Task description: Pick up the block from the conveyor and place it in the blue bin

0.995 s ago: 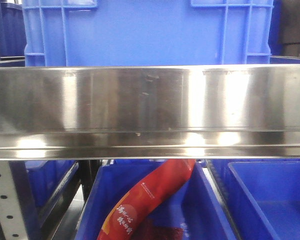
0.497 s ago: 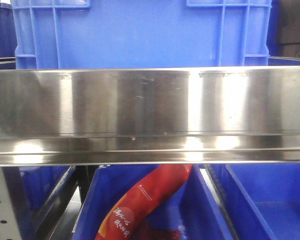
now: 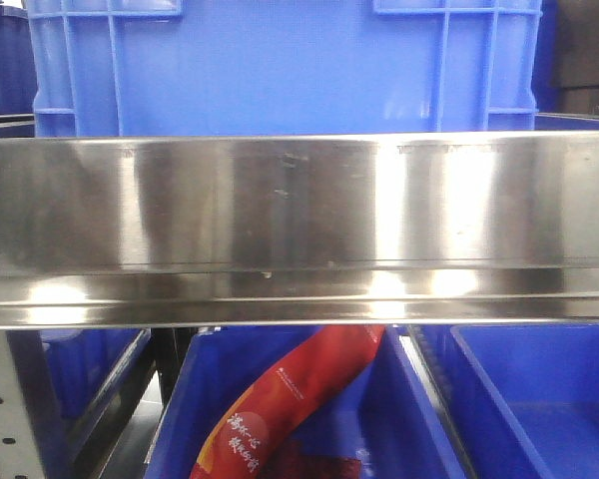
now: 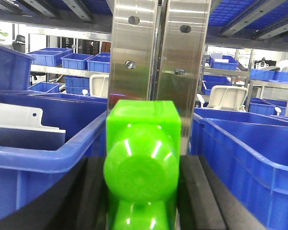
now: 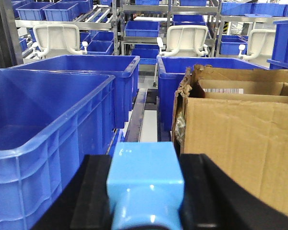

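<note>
The bright green studded plastic block (image 4: 141, 158) is clamped between the left arm's dark fingers (image 4: 201, 191), off the conveyor, which no view shows; the right arm's fingers (image 5: 93, 191) likewise grasp a light blue plastic block (image 5: 145, 172). In the front view the large blue ribbed crate (image 3: 280, 70) behind the stainless steel rail (image 3: 299, 210) drifted slightly left, then held, so the rig appears settled for placement. Blue plastic bins (image 4: 48, 158) flank the green block; a polished steel upright (image 4: 134, 57) stands close ahead.
</note>
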